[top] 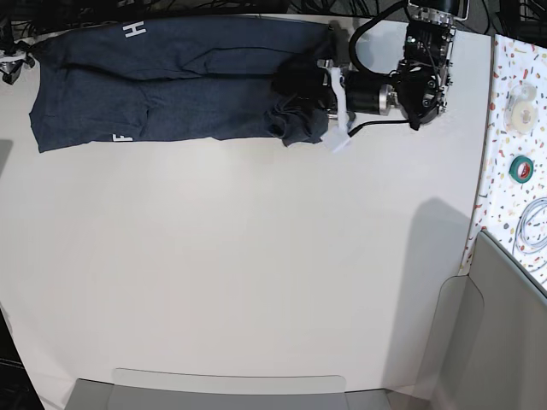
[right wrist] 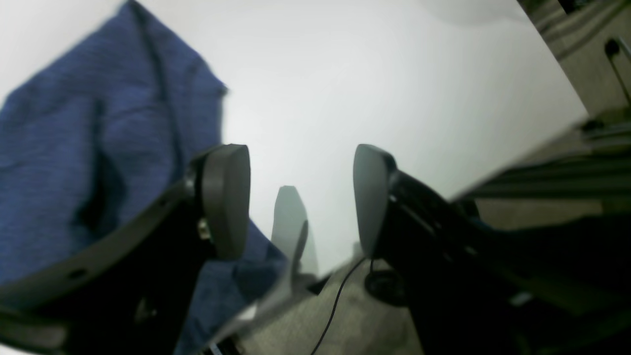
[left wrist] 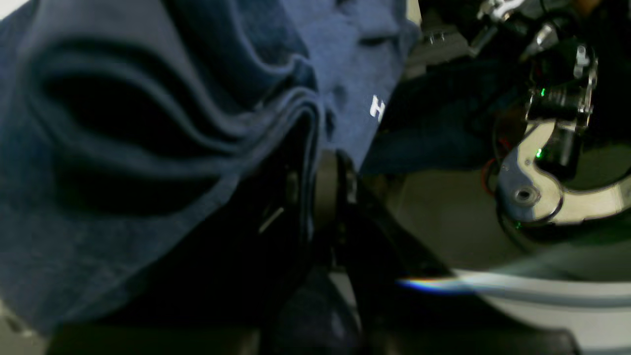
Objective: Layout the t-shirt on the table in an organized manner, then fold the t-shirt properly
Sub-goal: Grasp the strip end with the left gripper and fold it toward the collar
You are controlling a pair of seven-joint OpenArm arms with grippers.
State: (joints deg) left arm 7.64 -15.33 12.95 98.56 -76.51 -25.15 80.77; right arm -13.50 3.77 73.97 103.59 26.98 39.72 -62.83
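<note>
The t-shirt lies along the far edge of the counter, spread in a long band but bunched at one end, so the layout is only partly done and no fold is made yet, I judge. The left gripper has its jaws clamped on that bunched end. The right gripper has its jaws apart and empty, beside the cloth. A speckled strip with tape rolls stands aside; nothing blocks the counter.
</note>
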